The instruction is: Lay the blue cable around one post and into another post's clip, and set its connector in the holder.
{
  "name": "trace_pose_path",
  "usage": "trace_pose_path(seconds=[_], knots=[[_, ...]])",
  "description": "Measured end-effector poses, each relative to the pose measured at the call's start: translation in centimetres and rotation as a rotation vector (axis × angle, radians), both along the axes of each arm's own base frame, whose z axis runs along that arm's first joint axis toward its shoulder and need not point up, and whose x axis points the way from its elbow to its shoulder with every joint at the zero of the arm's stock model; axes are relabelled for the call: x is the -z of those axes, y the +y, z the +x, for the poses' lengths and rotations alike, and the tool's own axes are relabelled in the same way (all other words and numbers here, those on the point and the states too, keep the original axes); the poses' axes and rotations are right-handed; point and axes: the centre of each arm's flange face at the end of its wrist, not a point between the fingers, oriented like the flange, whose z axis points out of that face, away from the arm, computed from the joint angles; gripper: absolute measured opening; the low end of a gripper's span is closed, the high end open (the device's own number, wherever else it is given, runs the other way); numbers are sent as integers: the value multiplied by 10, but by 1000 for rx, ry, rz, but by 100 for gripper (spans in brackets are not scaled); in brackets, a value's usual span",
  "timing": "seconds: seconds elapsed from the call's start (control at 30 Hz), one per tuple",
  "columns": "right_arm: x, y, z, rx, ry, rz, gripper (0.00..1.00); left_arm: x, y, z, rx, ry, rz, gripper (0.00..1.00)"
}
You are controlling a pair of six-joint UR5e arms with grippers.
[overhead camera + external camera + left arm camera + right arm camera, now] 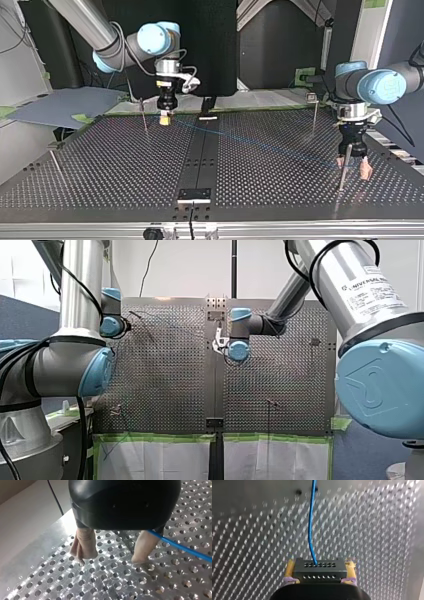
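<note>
- the blue cable (260, 142) is drawn low over the worktop (100, 170). it runs from the connector (319, 571) at the far side of the top view across to a post (342, 176) near that view's right. it is judged to be held fairly straight so that it can be led around a post without slack.
- the connector is clamped by its sides between the yellow pads of the right arm's end effector (164, 119). the cable leaves the connector's front face straight ahead, so the body is left free to be lowered into a holder.
- the left arm's end effector (112, 557) is spread wide and nothing is gripped. its beige pads are brought down close to the worktop, and the cable is passed just beside one pad (143, 547). whether the post is enclosed between the pads cannot be told.
- a small fixture (208, 118) on the centre strip, judged to be the holder, is found just beside the right arm's end effector. a thin post (144, 116) is near on the other side, so little sideways room is left there.
- open plate is left toward the top view's near edge, and the worktop's side edge is near the left arm's end effector.
</note>
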Motion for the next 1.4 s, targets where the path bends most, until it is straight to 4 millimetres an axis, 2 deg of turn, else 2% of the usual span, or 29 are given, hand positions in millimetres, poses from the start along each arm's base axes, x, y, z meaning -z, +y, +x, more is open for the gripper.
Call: trace_pose_path(seconds=[0.47, 0.73, 1.1, 1.2, 1.4], knots=[[57, 10, -45, 169, 27, 19, 0, 0, 0, -1, -17, 1, -4, 100], [117, 17, -77, 259, 51, 73, 0, 0, -1, -1, -15, 1, -5, 100], [202, 37, -122, 311, 83, 159, 0, 0, -3, -1, -13, 2, -4, 100], [219, 40, -139, 332, 96, 175, 0, 0, -4, 0, -11, 2, -3, 100], [233, 40, -170, 347, 98, 186, 0, 0, -5, 0, -9, 0, -3, 100]])
